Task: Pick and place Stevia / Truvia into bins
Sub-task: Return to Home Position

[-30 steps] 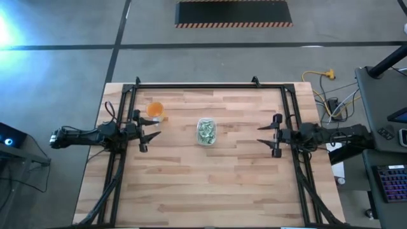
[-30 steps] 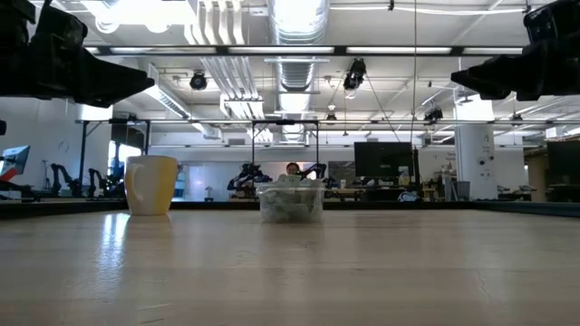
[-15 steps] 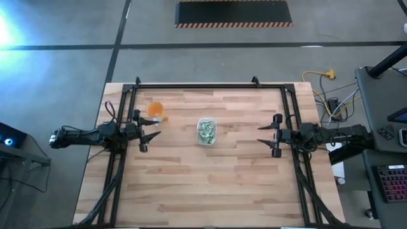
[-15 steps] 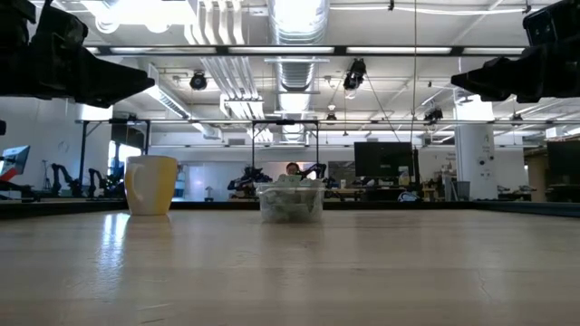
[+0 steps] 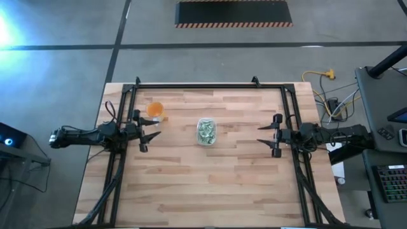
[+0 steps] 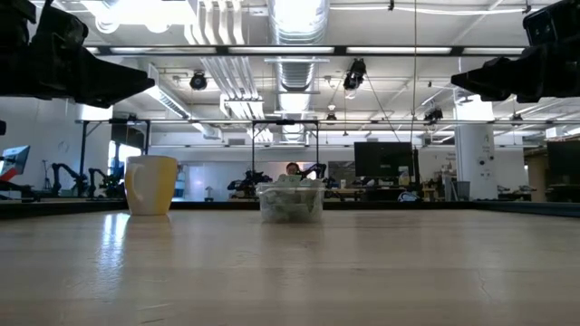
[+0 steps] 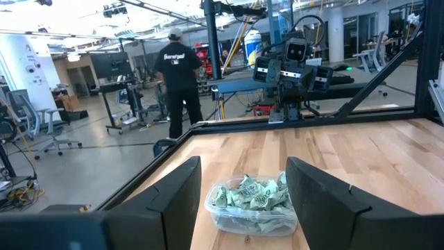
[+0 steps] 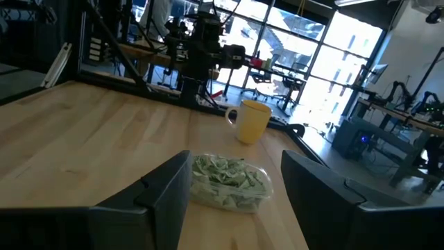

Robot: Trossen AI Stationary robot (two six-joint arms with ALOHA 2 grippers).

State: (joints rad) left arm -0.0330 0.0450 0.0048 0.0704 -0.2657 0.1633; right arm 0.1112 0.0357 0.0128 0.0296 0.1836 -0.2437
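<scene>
Many sachets (image 7: pixel 251 194) in bin (image 7: pixel 254 219), midway between left pincer (image 5: pixel 152 135) and right pincer (image 5: pixel 260 134)

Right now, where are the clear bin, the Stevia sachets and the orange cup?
clear bin (image 6: pixel 291 215): low view, front wall.
Stevia sachets (image 7: pixel 253 194): left wrist view, top of the heap.
orange cup (image 5: pixel 155 109): high view, its open top.

Left gripper (image 5: pixel 152 132) hovers over the worktop's left edge, fingers apart. Right gripper (image 5: pixel 262 135) hovers over the right edge, fingers apart.
</scene>
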